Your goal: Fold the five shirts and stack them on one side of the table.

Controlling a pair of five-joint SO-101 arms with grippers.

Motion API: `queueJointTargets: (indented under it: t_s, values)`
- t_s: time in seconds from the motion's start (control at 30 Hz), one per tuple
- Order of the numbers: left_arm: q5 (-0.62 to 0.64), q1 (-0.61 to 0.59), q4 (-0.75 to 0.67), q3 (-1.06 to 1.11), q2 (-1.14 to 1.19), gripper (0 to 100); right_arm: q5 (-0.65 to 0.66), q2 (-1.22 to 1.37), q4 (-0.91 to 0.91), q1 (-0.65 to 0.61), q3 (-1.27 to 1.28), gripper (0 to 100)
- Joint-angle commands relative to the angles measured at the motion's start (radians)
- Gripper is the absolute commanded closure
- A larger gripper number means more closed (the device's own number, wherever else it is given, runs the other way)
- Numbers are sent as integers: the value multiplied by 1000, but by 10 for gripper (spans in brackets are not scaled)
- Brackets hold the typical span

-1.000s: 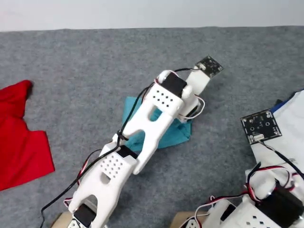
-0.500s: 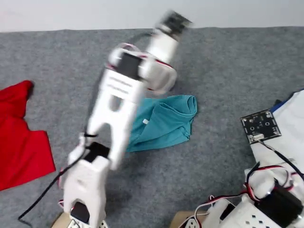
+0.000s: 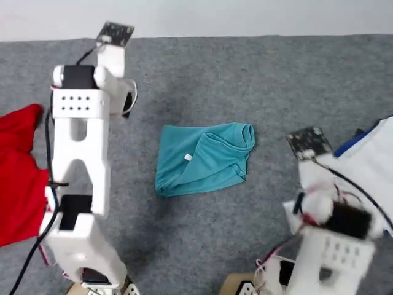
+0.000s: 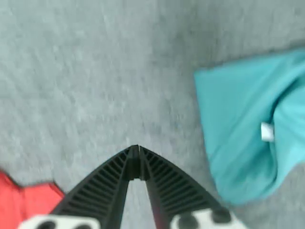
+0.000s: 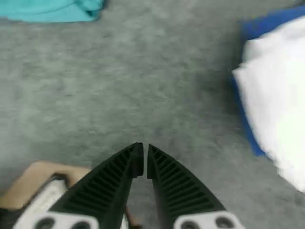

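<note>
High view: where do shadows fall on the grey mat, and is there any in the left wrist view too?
High view: a soft shadow lies on the mat beside the left arm, and a thin one runs under the teal shirt. Left wrist view: there is faint darkening on the mat beside that shirt.

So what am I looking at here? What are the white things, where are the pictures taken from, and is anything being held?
The white things are two small robot arms at a grey table. One picture looks down from a fixed camera above: the left arm stands at the left, the right arm at the lower right. The other two come from a camera on each wrist, looking along its black pincer: the left gripper and the right gripper. Both are shut and hold nothing. On the table lie a loosely folded teal shirt in the middle, a red shirt at the left edge, and a white shirt over blue cloth at the right edge.
</note>
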Motion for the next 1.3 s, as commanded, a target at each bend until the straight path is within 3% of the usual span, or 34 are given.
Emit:
queueJointTargets:
  t_s: [0.0,0.27,0.57,0.67,0.87,1.27]
  values:
    - [-11,-8,-23,186,-137,998,-100,179,-27,-133,-161,967]
    - [-11,-117,-341,679,-311,998,-166,622,-39,-392,-493,987]
    - [-3,-146,-749,1204,-514,998,-146,1086,-31,-467,-947,985]
    - [-3,-144,-841,1317,-563,998,-87,1210,-25,-484,-1082,928]
    - [-2,-143,-888,1371,-615,998,-78,1423,-41,-515,-1306,745]
    - [-2,-115,-899,1383,-617,998,-46,1709,-15,-625,-1637,742]
